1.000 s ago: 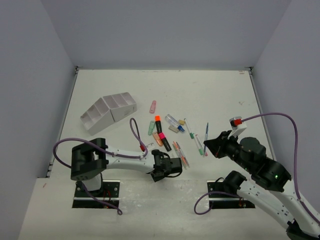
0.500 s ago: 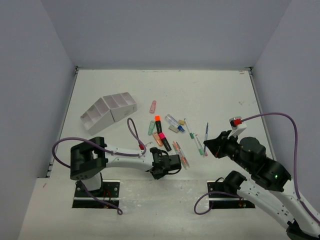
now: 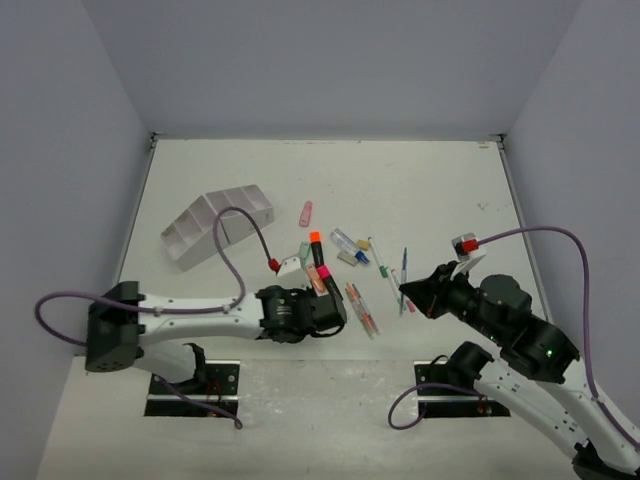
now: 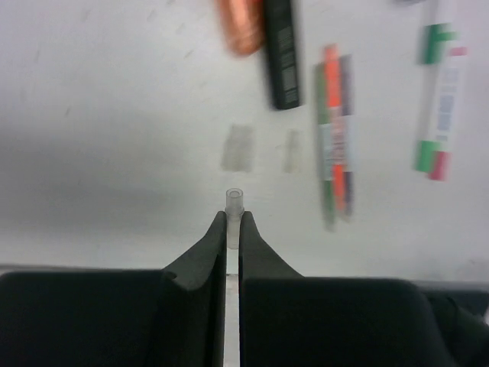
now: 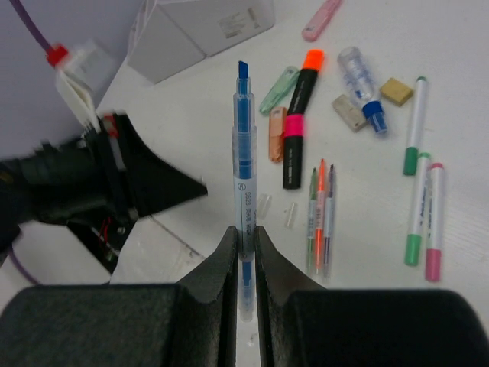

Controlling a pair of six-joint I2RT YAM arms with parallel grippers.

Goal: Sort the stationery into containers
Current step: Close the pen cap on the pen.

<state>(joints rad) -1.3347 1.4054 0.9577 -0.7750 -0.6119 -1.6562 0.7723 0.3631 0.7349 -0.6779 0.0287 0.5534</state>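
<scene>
Even, diffuse light washes the white table [image 3: 420,190], casting only soft shadows; the left wrist view blurs its pens [image 4: 334,130], while the right wrist view is sharp.

Left hand [image 4: 234,219] pinched, right hand [image 5: 244,232] clamped

White matte desk [image 3: 420,180] is enclosed on three sides by plain pale grey-lilac walls: far wall [image 3: 330,60], left wall [image 3: 60,180], right wall [image 3: 590,140]. Scuffs and faint grey smudges are noted on the desk, mostly toward the near edge. A thin pale edge strip [image 3: 126,245] is run along the desk's left side. Lighting is even and diffuse; only soft shadows are cast.
</scene>
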